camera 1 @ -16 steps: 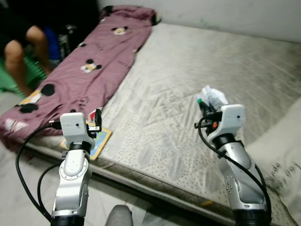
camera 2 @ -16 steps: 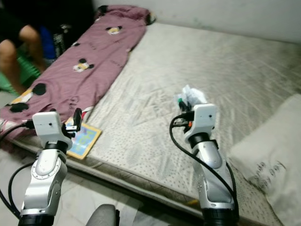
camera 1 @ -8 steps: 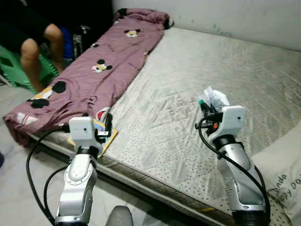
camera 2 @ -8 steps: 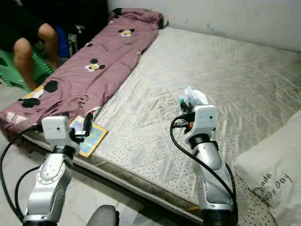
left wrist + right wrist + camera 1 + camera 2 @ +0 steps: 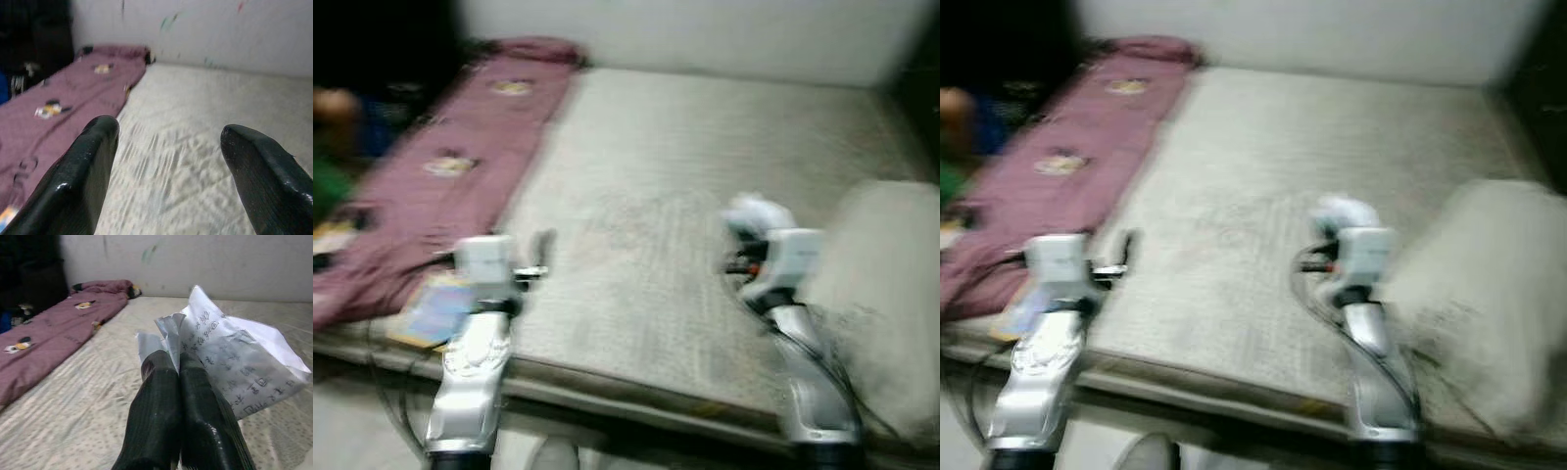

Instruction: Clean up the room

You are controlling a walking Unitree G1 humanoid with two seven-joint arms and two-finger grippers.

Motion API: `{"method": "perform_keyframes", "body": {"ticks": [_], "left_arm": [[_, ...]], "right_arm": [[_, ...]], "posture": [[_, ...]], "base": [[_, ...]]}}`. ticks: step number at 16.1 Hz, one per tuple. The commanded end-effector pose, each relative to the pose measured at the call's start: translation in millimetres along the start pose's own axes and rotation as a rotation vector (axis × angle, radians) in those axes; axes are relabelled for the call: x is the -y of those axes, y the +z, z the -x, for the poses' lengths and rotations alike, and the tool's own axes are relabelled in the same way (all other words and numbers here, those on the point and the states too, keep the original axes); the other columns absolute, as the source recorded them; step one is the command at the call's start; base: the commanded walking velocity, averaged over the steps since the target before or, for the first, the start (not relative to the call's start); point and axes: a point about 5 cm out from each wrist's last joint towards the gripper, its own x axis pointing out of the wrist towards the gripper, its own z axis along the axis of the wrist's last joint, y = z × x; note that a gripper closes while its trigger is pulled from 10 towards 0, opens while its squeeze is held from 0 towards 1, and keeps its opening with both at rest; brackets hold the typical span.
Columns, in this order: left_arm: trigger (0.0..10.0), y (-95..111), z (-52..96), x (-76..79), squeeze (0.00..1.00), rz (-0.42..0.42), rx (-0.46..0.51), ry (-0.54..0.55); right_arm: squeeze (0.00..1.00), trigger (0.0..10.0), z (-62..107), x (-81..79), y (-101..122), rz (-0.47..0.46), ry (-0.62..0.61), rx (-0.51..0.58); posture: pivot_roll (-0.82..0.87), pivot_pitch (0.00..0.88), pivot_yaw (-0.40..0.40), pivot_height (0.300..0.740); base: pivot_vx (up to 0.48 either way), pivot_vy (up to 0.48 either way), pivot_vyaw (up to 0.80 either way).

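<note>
Both silver arms are raised in front of the body, forearms rising from the lower edge of the blurred head views, each bent at the wrist so its camera block points forward. The left gripper (image 5: 166,161) has its two black fingers (image 5: 83,181) spread wide apart with nothing between them. The right gripper (image 5: 178,364) has its fingers (image 5: 154,416) pressed together side by side, pinching the edge of a crumpled white printed wrapper (image 5: 234,362) that stands up from the tips.
</note>
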Motion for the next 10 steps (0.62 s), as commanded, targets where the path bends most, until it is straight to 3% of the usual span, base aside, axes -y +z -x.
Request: {"method": "perform_keyframes", "body": {"ticks": [1,10], "left_arm": [[10.0,-5.4,3.5,-1.0,0.00,0.022,-0.027,0.016],[10.0,-4.0,3.3,3.4,0.00,0.038,-0.024,0.017]], "right_arm": [[0.00,10.0,0.3,4.2,3.2,0.013,-0.010,0.003],[0.00,10.0,-3.1,2.2,3.1,0.017,0.005,-0.003]], "posture": [[-0.09,0.000,0.035,0.740],[-0.09,0.000,0.028,0.740]], "base": [[0.000,0.000,-0.53],[0.000,0.030,0.00]]}}
